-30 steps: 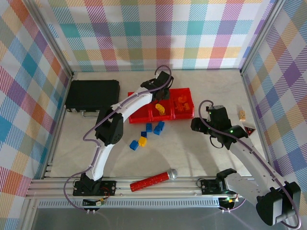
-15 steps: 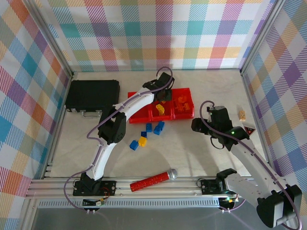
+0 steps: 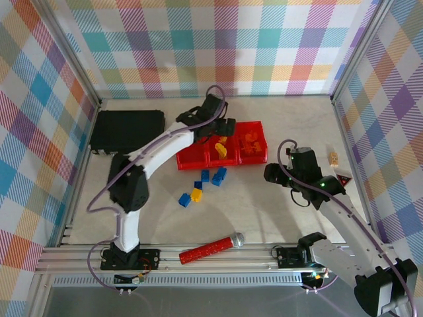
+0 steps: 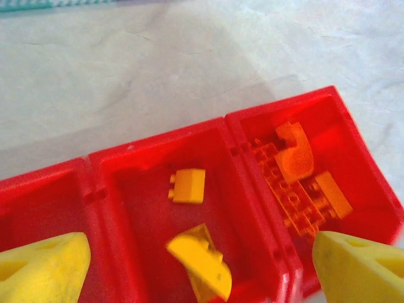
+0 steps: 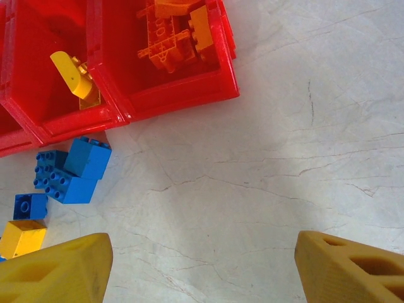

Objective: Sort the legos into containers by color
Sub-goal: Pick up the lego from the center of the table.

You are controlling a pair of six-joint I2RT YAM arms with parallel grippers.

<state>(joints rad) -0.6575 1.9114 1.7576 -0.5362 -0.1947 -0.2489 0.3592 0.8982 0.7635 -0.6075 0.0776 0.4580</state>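
While leaving the legos [image 3: 205,176] loose near the middle of the tabletop [image 3: 264,211], before the containers [image 3: 192,165], held left gripper [image 4: 197,243] wide and empty over the middle bin [image 4: 145,208], right gripper [image 5: 202,243] wide above bare tabletop. Best picked singly, straight down, jaws spanning one brick.

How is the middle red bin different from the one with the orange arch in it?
The middle bin holds three yellow legos, one lying apart. The arch bin holds several orange legos, bunched together. The middle bin shows lots of bare red floor, while the arch bin shows less. Both are bright red, open on top and joined side by side.
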